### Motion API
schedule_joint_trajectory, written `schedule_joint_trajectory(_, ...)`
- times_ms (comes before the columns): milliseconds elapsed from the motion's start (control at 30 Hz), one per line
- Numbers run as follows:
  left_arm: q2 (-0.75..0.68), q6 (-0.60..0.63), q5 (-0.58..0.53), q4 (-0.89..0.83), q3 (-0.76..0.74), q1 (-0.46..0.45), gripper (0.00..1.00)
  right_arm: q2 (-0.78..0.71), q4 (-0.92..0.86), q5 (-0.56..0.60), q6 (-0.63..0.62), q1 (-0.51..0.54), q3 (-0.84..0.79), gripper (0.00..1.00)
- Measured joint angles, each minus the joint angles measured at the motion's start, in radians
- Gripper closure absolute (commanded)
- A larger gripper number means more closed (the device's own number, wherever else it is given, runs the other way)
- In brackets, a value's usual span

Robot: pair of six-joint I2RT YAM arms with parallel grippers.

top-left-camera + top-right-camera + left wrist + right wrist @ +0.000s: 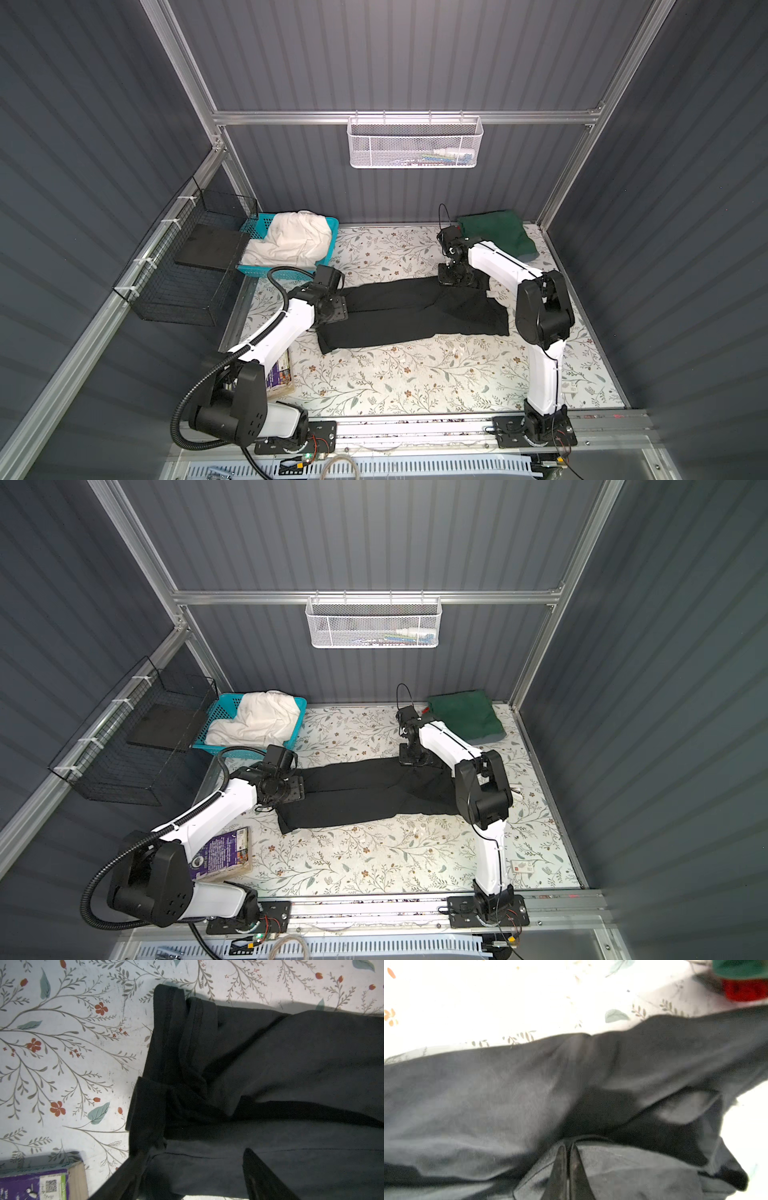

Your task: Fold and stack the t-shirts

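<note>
A black t-shirt [415,316] [365,800] lies stretched across the middle of the floral table, folded lengthwise. My right gripper [451,276] [413,756] [568,1145] is shut on a fold of it at its far right end. At the shirt's left end my left gripper [343,309] [300,789] [196,1153] stands open, its fingers either side of the black cloth [270,1064]. A folded dark green t-shirt [494,235] [461,715] tops a pile at the back right, with red cloth [745,991] under it. A cream-white t-shirt [291,241] [257,721] lies crumpled in the turquoise basket [257,222].
A purple book [224,854] [31,1184] lies at the front left by the left arm. A black wire basket [178,282] hangs on the left wall and a white mesh basket [415,141] on the back rail. A small white card [523,866] lies front right.
</note>
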Motion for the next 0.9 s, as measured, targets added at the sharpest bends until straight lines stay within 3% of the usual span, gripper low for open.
schedule_joint_trajectory(900, 0.005, 0.003, -0.016, -0.001, 0.000, 0.000, 0.24, 0.142, -0.093, 0.038, -0.010, 0.017, 0.219, 1.00)
